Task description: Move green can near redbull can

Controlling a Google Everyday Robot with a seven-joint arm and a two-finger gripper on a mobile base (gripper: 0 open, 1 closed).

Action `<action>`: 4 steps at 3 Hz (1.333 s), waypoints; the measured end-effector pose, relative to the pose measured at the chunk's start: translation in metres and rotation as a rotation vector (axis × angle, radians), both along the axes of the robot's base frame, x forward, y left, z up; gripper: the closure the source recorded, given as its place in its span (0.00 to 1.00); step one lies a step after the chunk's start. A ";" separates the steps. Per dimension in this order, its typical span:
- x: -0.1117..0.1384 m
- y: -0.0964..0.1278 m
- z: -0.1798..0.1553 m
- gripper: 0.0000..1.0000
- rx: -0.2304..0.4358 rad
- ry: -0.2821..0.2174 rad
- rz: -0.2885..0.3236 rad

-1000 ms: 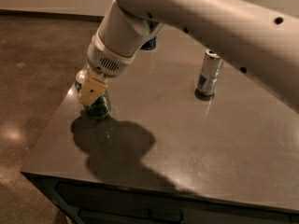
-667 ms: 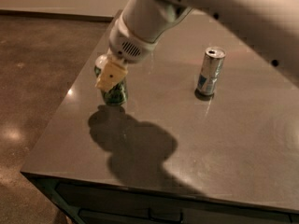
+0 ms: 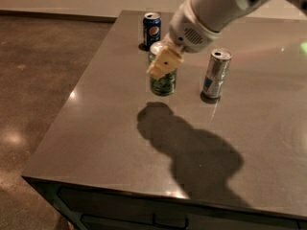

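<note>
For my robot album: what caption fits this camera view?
Gripper clamped on the green can beside the redbull can on the table.

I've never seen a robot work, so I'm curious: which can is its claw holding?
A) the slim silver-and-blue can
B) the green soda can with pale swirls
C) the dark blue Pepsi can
B: the gripper is clamped on the green soda can with pale swirls, one pale finger lying across its front. The dark blue Pepsi can and the slim silver-and-blue can stand apart, untouched.
</note>
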State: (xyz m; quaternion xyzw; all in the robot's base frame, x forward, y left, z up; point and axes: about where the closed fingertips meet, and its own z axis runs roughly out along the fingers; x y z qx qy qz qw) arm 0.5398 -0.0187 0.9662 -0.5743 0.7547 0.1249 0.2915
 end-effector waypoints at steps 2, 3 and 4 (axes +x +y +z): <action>-0.006 -0.083 -0.007 1.00 0.006 0.025 -0.143; -0.003 -0.120 -0.014 1.00 0.014 0.027 -0.243; 0.003 -0.142 -0.018 1.00 0.014 0.028 -0.329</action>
